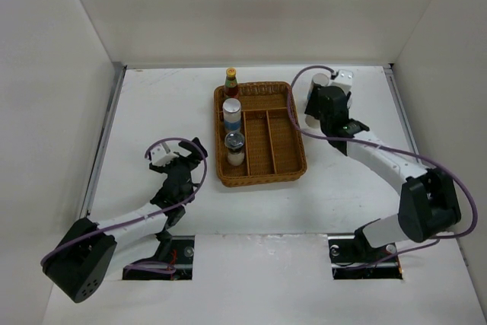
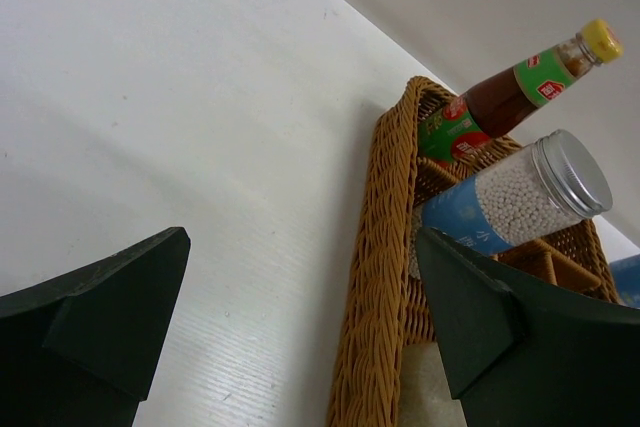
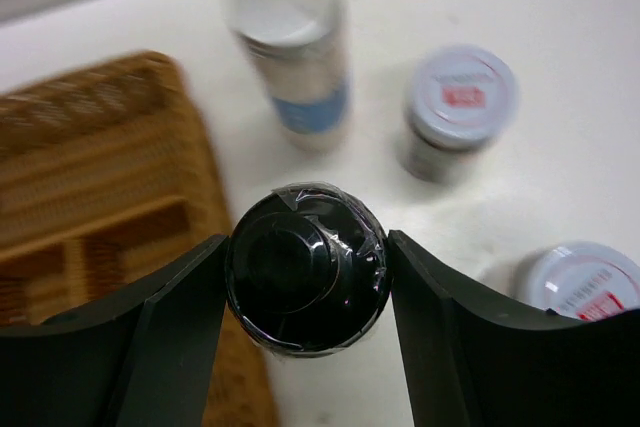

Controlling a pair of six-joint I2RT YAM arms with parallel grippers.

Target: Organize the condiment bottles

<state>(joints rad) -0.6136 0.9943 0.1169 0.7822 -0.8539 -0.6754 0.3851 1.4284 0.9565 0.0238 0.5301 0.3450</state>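
My right gripper (image 3: pixel 307 269) is shut on a black-capped bottle (image 3: pixel 300 277), seen from above, just right of the wicker tray (image 3: pixel 90 167). Beyond it on the table stand a white blue-labelled cylinder (image 3: pixel 290 42) and two short pink-labelled jars (image 3: pixel 460 107) (image 3: pixel 585 282). In the top view this gripper (image 1: pixel 323 103) is by the tray's far right corner. The tray's back compartment holds the dark red yellow-capped sauce bottle (image 1: pixel 231 80), the left one a white blue-labelled cylinder (image 1: pixel 232 112) and a dark-lidded jar (image 1: pixel 235 146). My left gripper (image 1: pixel 190 154) is open and empty, left of the tray.
The brown wicker divided tray (image 1: pixel 262 176) sits at the table's middle back; its rim (image 2: pixel 385 277) shows between my left fingers in the left wrist view, with the sauce bottle (image 2: pixel 510 87) and cylinder (image 2: pixel 520 192) behind. White walls enclose the table.
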